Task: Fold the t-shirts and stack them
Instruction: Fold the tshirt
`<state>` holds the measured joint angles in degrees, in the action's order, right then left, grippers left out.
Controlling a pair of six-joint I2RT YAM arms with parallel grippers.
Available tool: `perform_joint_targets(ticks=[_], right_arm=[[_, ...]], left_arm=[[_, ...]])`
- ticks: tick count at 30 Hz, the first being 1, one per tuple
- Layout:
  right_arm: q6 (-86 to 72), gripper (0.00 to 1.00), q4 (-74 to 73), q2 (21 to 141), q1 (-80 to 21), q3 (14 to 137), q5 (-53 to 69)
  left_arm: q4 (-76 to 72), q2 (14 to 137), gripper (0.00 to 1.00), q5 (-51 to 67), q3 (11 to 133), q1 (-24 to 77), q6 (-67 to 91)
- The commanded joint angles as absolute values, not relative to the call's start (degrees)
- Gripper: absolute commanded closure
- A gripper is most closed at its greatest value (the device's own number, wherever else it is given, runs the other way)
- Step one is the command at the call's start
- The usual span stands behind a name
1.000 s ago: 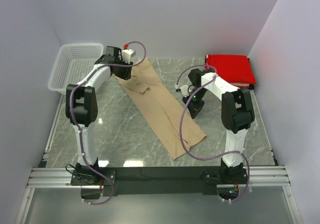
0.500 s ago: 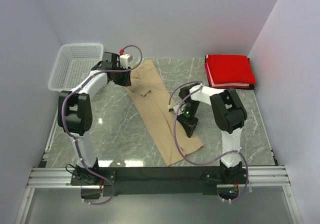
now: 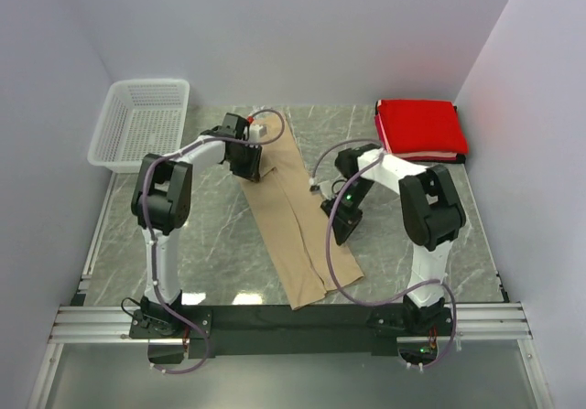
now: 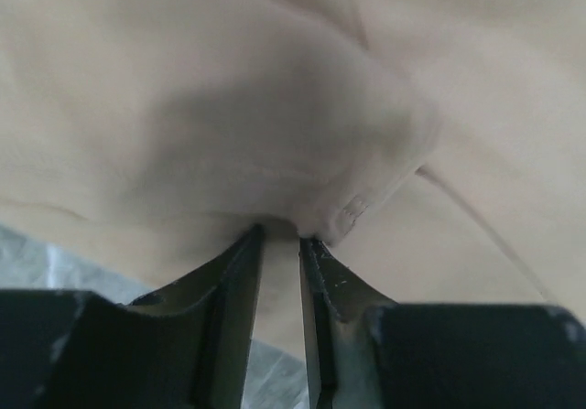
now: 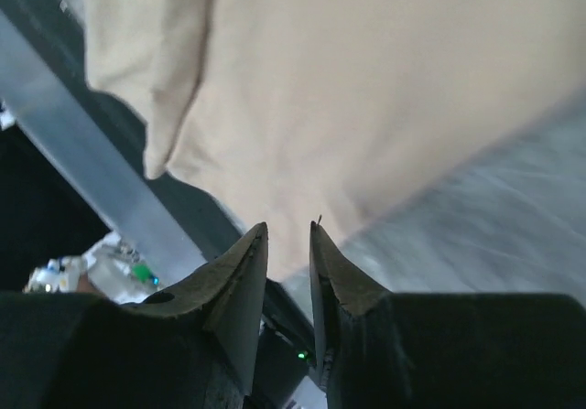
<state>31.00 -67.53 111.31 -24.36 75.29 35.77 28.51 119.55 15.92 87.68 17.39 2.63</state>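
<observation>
A tan t-shirt, folded into a long strip, runs from the back centre of the marble table towards the front rail. My left gripper is at its left edge, towards the back. In the left wrist view, the narrow jaws of that gripper are part open at a bunched fold of tan cloth. My right gripper hovers at the strip's right edge. In the right wrist view, that gripper is open and empty, with the tan shirt just past its tips. The red t-shirt lies folded at the back right.
A white mesh basket stands at the back left, partly off the table. The metal front rail lies just past the strip's near end. Purple cables loop from both arms over the table.
The tan strip has been dragged right and towards the front, and now lies straighter. My left gripper has also moved right and towards the front. The right jaws have parted and let the cloth go.
</observation>
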Motion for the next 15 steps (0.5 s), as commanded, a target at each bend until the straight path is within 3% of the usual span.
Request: perform_joint_targets(ticks=[1,5,12,15], right_arm=[[32.1,0.68,-68.2,109.6,-21.8,79.1,33.3],[32.5,0.70,-69.3,112.7,-20.3,81.2,33.1],[30.7,0.73,-66.6,116.0,-21.5,83.9,32.5],[28.9,0.75,-64.3,117.6,-23.8,84.1,32.3]], left_arm=[[30.8,125.1,0.68,12.6,93.6,17.1,3.8],[32.4,132.3,0.68,9.9,103.2,17.8,-2.3],[40.2,148.5,0.64,13.5,131.1,17.9,-15.4],[34.0,143.5,0.61,14.9,124.9,17.7,-19.6]])
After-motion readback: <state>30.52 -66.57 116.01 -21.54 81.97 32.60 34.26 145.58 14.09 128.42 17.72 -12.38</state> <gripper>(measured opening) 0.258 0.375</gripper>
